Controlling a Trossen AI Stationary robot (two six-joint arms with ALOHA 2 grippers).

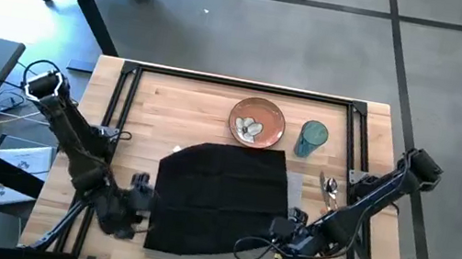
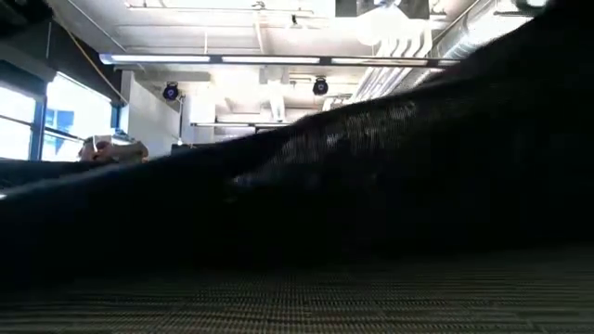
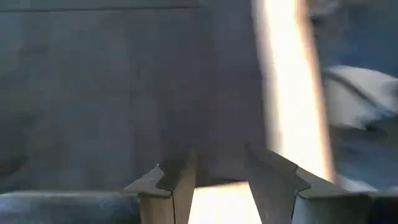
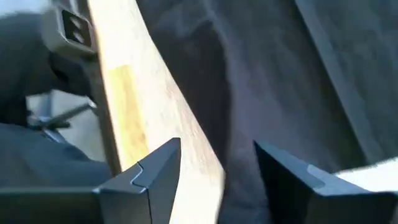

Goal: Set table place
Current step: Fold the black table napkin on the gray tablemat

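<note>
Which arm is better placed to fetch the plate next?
Probably the right. The right gripper is at the black cloth's near right corner, on the plate's side; the left gripper sits farther off at the left edge.

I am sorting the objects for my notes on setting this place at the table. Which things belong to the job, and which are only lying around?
Belong to the job:
black cloth, spread on the table
plate
cutlery
blue cup
left gripper and right gripper, at the cloth's two sides

Lying around:
nothing on the table
</note>
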